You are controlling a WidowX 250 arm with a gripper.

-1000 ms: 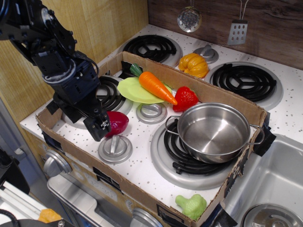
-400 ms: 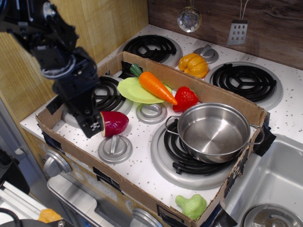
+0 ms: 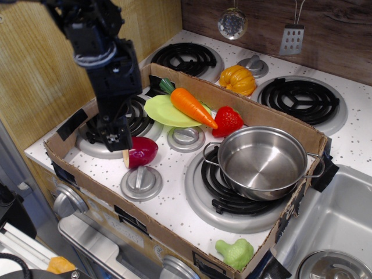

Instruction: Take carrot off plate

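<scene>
The orange toy carrot [image 3: 192,106] with its dark green stem lies across the lime-green plate [image 3: 161,112], its tip pointing right past the plate's rim toward the red strawberry [image 3: 228,121]. My gripper [image 3: 117,139] hangs from the black arm at the left, over the front-left burner, well left and in front of the plate. It is next to a dark red toy vegetable [image 3: 141,151]. Its fingers point down and I cannot make out whether they are open or shut. It holds nothing that I can see.
A cardboard wall [image 3: 273,119] rings the stove top. A steel pot [image 3: 261,160] with two handles sits on the front-right burner. An orange-yellow pumpkin [image 3: 238,79] lies behind the cardboard. A green toy [image 3: 235,252] lies at the front edge. A sink [image 3: 334,232] is at right.
The arm has risen and swung toward the back right, now standing more upright over the front-left burner. The carrot, plate and other toys have not moved.
</scene>
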